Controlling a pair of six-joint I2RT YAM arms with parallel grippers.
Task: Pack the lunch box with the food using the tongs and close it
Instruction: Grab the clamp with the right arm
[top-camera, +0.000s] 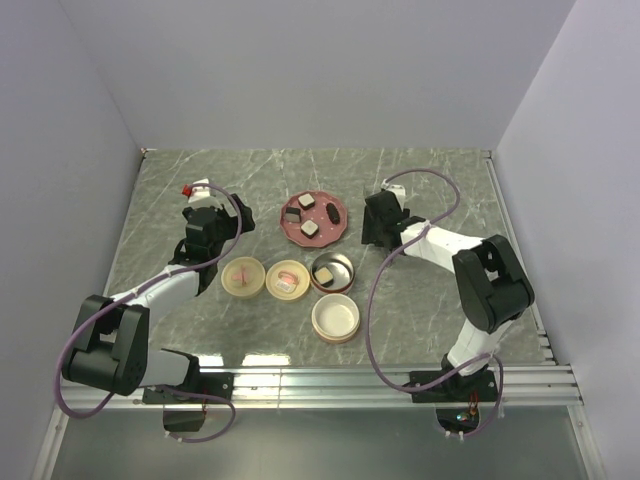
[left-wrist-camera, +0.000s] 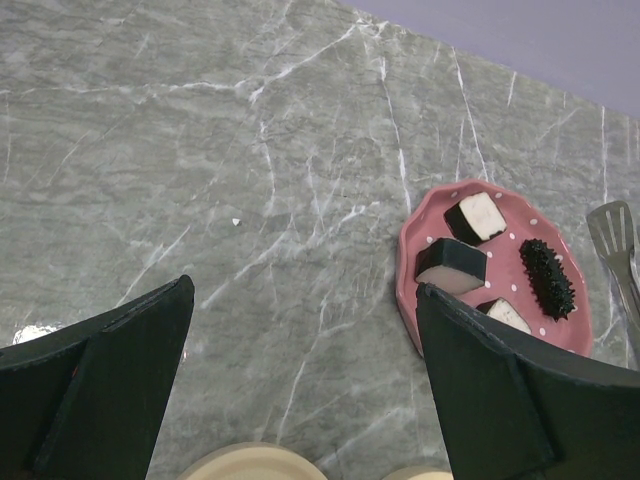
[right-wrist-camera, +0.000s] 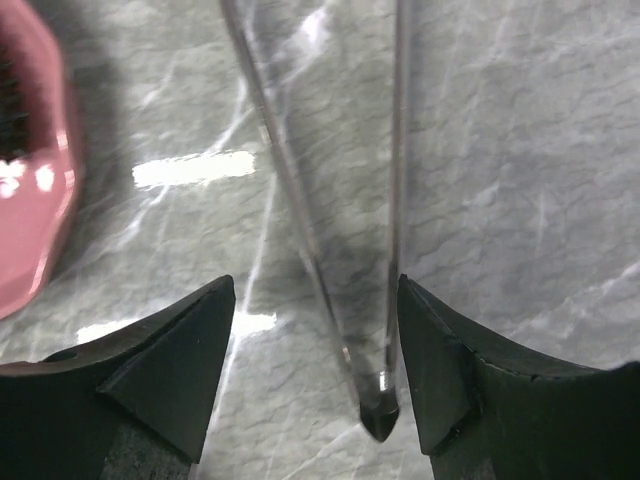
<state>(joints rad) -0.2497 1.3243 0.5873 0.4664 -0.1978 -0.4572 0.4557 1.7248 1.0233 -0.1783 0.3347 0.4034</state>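
Note:
The silvery tongs (right-wrist-camera: 385, 300) lie on the marble with their joined end toward the wrist, between the fingers of my right gripper (right-wrist-camera: 315, 290). Its jaws stand open on either side of them; the left finger is well clear, the right one close beside the tongs' arm. In the top view this gripper (top-camera: 380, 222) is just right of the pink plate (top-camera: 295, 237). Several pieces of food (left-wrist-camera: 475, 217) sit on the plate (left-wrist-camera: 425, 215), and one more (top-camera: 325, 272) lies in the round metal lunch box (top-camera: 346, 262). My left gripper (left-wrist-camera: 305, 290) hangs open over bare marble, left of the plate.
Two cream lids (top-camera: 243, 277) (top-camera: 287, 279) lie left of the lunch box, and a cream bowl-like part (top-camera: 335, 317) lies in front of it. The tongs' slotted tip (left-wrist-camera: 612, 232) shows right of the plate. Walls enclose the table on three sides.

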